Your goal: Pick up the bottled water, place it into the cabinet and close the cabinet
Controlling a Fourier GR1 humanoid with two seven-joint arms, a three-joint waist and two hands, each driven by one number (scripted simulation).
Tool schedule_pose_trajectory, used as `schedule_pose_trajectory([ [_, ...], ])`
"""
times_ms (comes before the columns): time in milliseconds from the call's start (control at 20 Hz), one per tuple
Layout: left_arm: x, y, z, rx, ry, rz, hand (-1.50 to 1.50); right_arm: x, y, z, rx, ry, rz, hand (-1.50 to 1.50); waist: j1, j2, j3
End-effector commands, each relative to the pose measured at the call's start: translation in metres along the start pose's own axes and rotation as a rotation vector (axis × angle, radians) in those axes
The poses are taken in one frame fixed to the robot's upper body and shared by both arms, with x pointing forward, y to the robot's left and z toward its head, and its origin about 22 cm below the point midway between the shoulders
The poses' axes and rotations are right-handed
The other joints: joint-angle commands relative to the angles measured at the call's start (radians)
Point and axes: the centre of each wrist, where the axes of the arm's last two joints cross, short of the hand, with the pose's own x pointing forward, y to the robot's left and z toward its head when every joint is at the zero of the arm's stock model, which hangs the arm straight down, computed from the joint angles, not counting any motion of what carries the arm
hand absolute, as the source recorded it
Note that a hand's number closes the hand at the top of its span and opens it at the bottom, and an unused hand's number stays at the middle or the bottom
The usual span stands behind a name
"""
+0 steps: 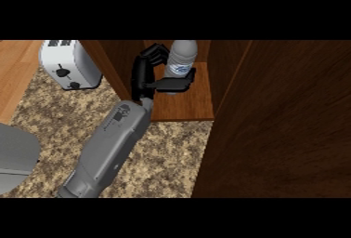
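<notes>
A clear water bottle (pixel 182 58) with a blue and white label stands upright inside the open cabinet, over its wooden shelf (pixel 192 104). My left hand (pixel 140 76) reaches in from the lower left and is shut on it. The palm is on the bottle's left, the fingers curl round its far side, and the thumb crosses its near side and hides its base. I cannot tell whether the bottle rests on the shelf. The cabinet's dark wooden door (pixel 288 130) stands open and fills the right of the view. My right hand does not show.
A silver toaster (pixel 68 65) stands on the speckled granite counter (pixel 165 153), just left of the cabinet's side wall. A grey rounded shape (pixel 15 158) sits at the left edge. Light wood (pixel 14 69) shows at the far left.
</notes>
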Motion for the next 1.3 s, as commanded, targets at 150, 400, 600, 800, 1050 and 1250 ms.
schedule_pose_trajectory([
  [150,0.002,-0.002,-0.033,0.074,0.009,-0.103,1.5,0.019,-0.002,0.012,0.03,-0.042,-0.006,-1.5,-0.009,0.003,0.001],
  [400,-0.021,-0.001,-0.03,0.073,0.028,-0.207,1.5,0.017,-0.005,0.009,0.046,-0.06,-0.002,-1.5,-0.024,0.009,0.001],
  [600,-0.027,-0.001,-0.031,0.104,0.055,-0.291,1.5,0.021,-0.008,0.001,0.021,-0.07,-0.001,-1.5,-0.014,0.009,0.0],
  [800,-0.055,0.016,-0.017,0.131,0.073,-0.328,1.5,0.027,-0.009,0.009,0.036,-0.056,-0.004,-1.5,-0.029,0.011,-0.001],
  [1050,-0.053,0.016,-0.022,0.153,0.083,-0.343,1.5,0.019,-0.008,0.009,0.026,-0.057,0.009,-1.5,-0.033,0.013,-0.001],
  [1250,-0.048,0.023,-0.03,0.152,0.082,-0.347,1.5,0.013,-0.006,0.003,0.043,-0.055,-0.003,-1.5,-0.026,0.016,-0.001],
])
